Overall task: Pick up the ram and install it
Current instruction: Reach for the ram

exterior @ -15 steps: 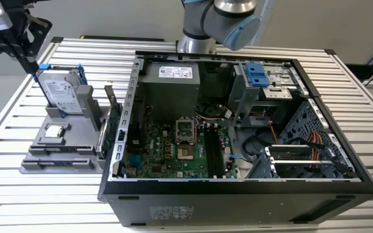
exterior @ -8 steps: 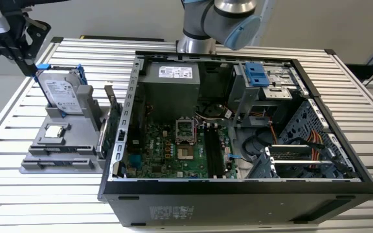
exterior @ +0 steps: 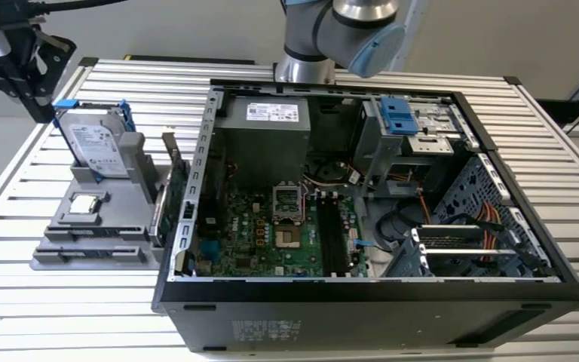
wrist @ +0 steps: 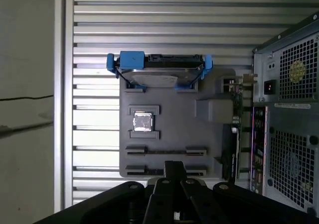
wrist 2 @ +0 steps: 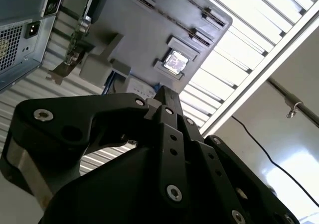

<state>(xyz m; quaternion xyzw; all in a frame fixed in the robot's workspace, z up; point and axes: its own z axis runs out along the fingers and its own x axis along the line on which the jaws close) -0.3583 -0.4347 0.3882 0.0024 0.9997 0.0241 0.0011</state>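
1. Gripper [wrist: 174, 167], clenched on nothing, hangs above the holder [wrist: 169, 109] at the exterior view's left.
2. Ram [wrist: 165, 152] sits in a holder slot, between chip [wrist: 143, 121] and gripper in the first wrist view.
3. Descending unopened would likely strike the thin ram. An off-centre pinch could tilt it.
4. Slots [exterior: 335, 237] lie deep inside the case [exterior: 370, 302], so a skewed stick may jam.

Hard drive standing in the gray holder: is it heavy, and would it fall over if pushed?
The hard drive has a silver, metal-looking shell, so it is probably stiff and heavy for its size. It stands on edge, so a push could tip it, though the gray holder braces its lower end.
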